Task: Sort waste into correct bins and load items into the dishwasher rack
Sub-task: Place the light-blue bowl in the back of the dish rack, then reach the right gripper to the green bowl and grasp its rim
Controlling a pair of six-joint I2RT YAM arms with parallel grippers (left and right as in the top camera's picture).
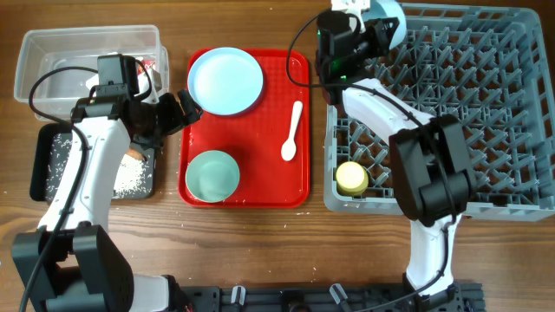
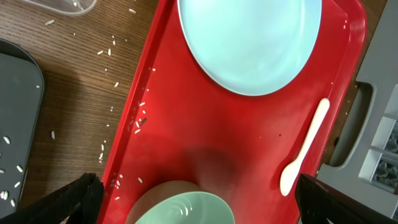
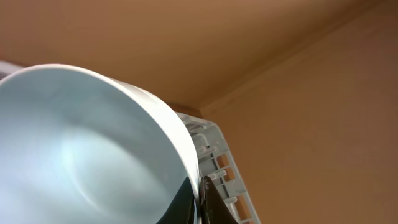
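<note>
My right gripper [image 1: 375, 33] is shut on the rim of the pale blue bowl [image 1: 388, 16] and holds it tilted over the far left corner of the grey dishwasher rack [image 1: 451, 113]; the pinch shows in the right wrist view [image 3: 200, 200] with the bowl [image 3: 81, 143]. A yellow cup [image 1: 351, 178] sits in the rack. My left gripper [image 1: 189, 106] is open and empty at the red tray's left edge, between the pale blue plate and the mint-green bowl [image 2: 180, 208]. The pale blue plate [image 1: 225, 80], the mint-green bowl [image 1: 212, 176] and the white spoon [image 1: 292, 132] lie on the tray.
The red serving tray [image 1: 260, 186] sits mid-table. The clear tub [image 1: 52, 52] stands at the far left with a bit of red-and-white wrapper [image 1: 147, 66]. The black tray [image 1: 48, 186] below it holds rice. Loose rice [image 2: 109, 53] lies on the wood.
</note>
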